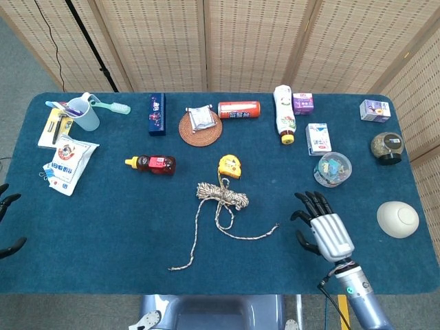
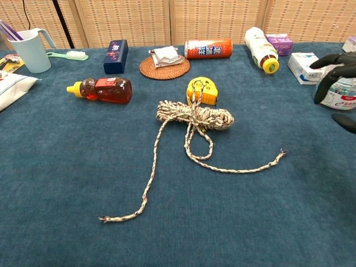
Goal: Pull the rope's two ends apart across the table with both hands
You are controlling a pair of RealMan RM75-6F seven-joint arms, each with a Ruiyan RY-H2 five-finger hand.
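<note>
A speckled rope lies mid-table with its coiled bundle (image 1: 223, 194) (image 2: 194, 115) below a yellow tape measure. One loose end (image 1: 276, 225) (image 2: 282, 152) trails right; the other end (image 1: 172, 267) (image 2: 103, 219) lies toward the front left. My right hand (image 1: 323, 225) hovers open, fingers spread, just right of the rope's right end and apart from it; its dark fingertips (image 2: 334, 67) show at the right edge of the chest view. My left hand (image 1: 7, 223) shows only as dark fingertips at the left edge, holding nothing.
A yellow tape measure (image 1: 229, 166) touches the coil's far side. A honey bottle (image 1: 152, 163), clear round tub (image 1: 333, 168), white bowl (image 1: 397, 218), snack bag (image 1: 67, 161), cup (image 1: 84, 113), coaster (image 1: 200, 128), can (image 1: 239, 109) and boxes ring the table's back and sides.
</note>
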